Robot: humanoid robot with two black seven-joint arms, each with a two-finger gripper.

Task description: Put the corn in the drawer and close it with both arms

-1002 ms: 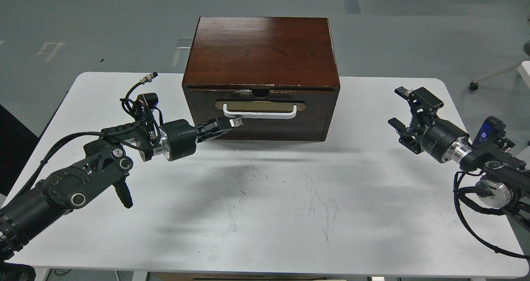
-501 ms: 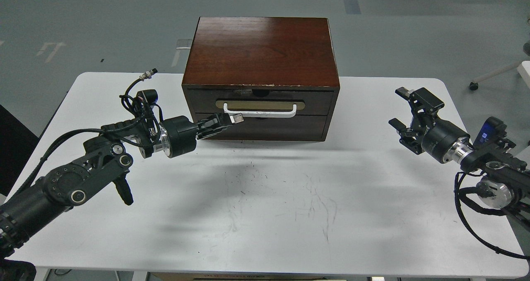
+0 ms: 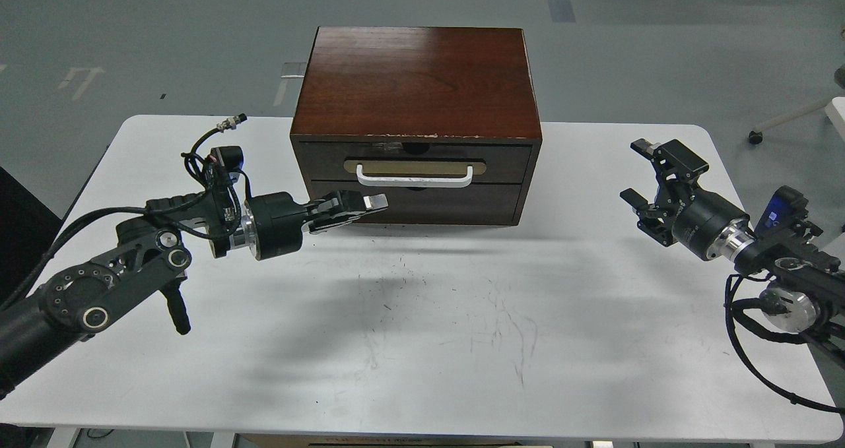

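Note:
The drawer (image 3: 416,162) sits shut in the dark brown wooden box (image 3: 416,85), flush with its front; its white bar handle (image 3: 414,177) is on a tan oval plate. The corn is out of view. My left gripper (image 3: 370,205) is shut and empty, its fingertips in front of the plain lower panel, just below and left of the handle and apart from it. My right gripper (image 3: 637,171) is open and empty above the table's right side, well clear of the box.
The box stands at the back middle of the white table (image 3: 422,342). The table's front edge runs along the bottom of the view. Grey floor lies behind, with a chair base (image 3: 792,118) at the far right.
The drawer went from slightly open to fully shut. My left gripper then drew back and to the left, away from the handle. The right arm has not moved.

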